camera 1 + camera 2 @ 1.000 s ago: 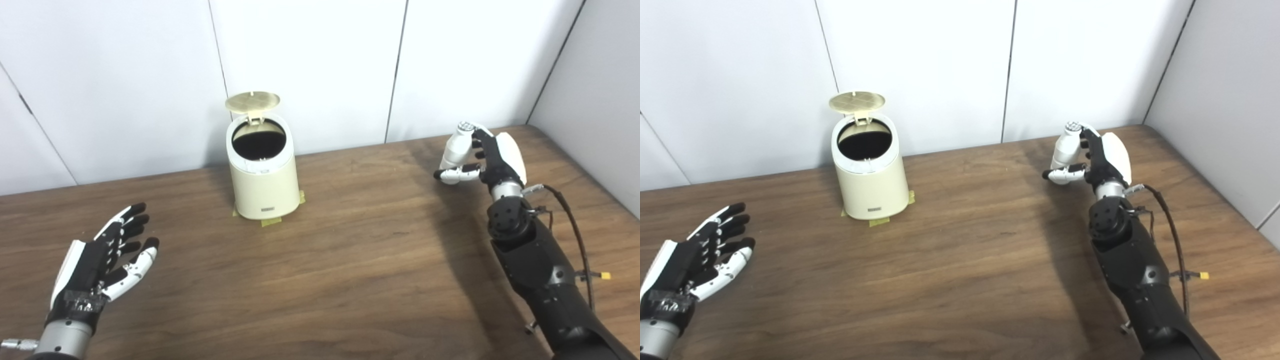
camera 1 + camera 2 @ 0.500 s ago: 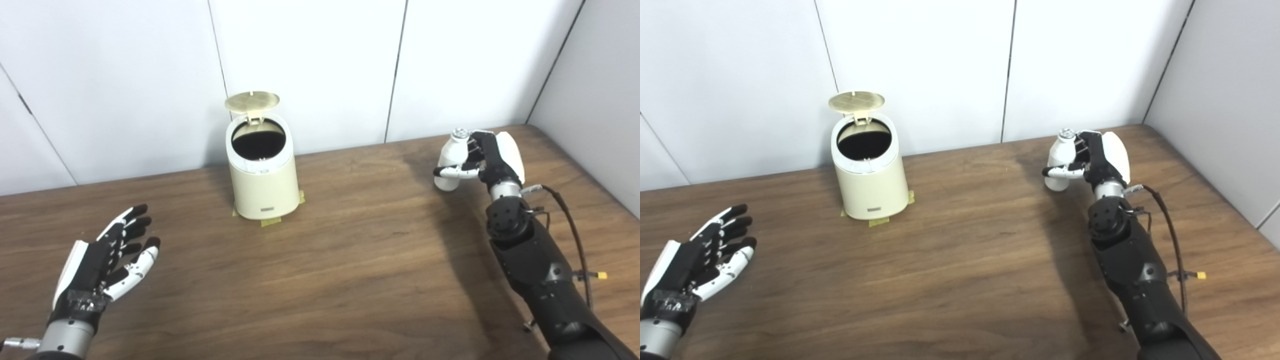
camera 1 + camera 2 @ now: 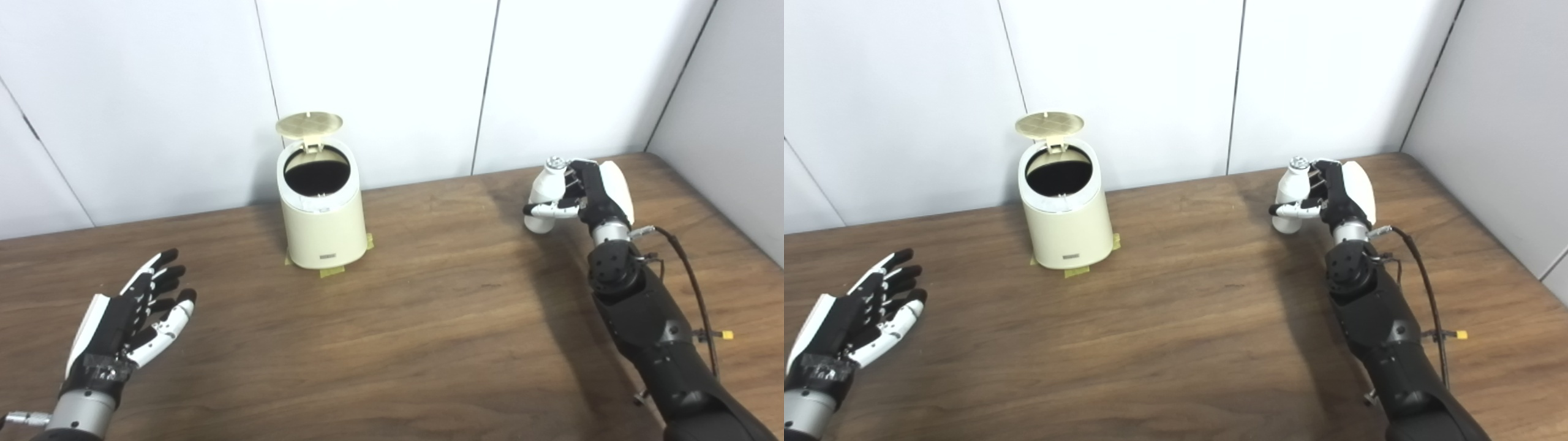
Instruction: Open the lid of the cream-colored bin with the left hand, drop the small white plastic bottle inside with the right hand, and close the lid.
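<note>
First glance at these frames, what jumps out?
The cream-colored bin stands at the back of the wooden table against the wall, its lid flipped up and the dark inside exposed. To the right, the right hand grips the small white plastic bottle upright, some way from the bin. The left hand hangs open and empty near the table's front left.

The right hand [image 3: 591, 193] has carried the bottle [image 3: 541, 197] leftward; its tilt has barely changed.
</note>
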Robot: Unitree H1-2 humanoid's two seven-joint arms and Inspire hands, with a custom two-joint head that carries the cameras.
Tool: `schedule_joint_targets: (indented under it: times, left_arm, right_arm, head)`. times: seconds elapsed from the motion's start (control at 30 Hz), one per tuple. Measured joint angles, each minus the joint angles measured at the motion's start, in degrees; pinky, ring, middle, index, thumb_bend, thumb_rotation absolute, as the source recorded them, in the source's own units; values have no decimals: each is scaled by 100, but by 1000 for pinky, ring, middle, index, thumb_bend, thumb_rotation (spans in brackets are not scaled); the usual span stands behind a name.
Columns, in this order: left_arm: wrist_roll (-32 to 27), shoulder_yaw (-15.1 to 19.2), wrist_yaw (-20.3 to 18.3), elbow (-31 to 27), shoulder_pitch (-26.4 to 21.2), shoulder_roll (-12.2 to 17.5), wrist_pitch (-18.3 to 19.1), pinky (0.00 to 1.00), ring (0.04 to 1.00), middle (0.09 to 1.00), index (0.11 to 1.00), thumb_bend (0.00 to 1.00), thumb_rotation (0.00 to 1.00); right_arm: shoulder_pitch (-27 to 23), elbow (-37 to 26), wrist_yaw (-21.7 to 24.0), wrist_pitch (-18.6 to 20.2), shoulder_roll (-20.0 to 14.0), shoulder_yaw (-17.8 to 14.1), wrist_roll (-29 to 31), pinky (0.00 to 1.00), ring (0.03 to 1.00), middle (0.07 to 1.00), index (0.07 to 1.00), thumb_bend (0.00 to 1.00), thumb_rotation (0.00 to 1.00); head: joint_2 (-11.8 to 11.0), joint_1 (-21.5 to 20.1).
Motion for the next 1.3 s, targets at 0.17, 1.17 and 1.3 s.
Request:
schedule_joint_targets:
  times: [0.17, 1.17, 1.3]
  left_arm:
    - [24, -23, 41, 0, 10, -30, -11, 909, 902, 872, 951, 269, 453]
    - [151, -19, 958, 192, 503, -1236, -251, 861, 880, 861, 915, 407, 670]
    - [163, -105, 973, 193, 517, -1306, -255, 831, 873, 863, 916, 403, 669]
  right_arm:
    - [104, -670, 65, -42, 1, 5, -7, 443, 418, 457, 542, 516, 0]
    - [-316, -3328, 1135, 403, 1317, 1064, -534, 391, 434, 489, 491, 521, 0]
    - [-415, -3289, 1193, 369, 1444, 1111, -532, 408, 446, 498, 478, 521, 0]
  head:
    - [-9, 62]
    - [-9, 1204]
    - [-18, 1266]
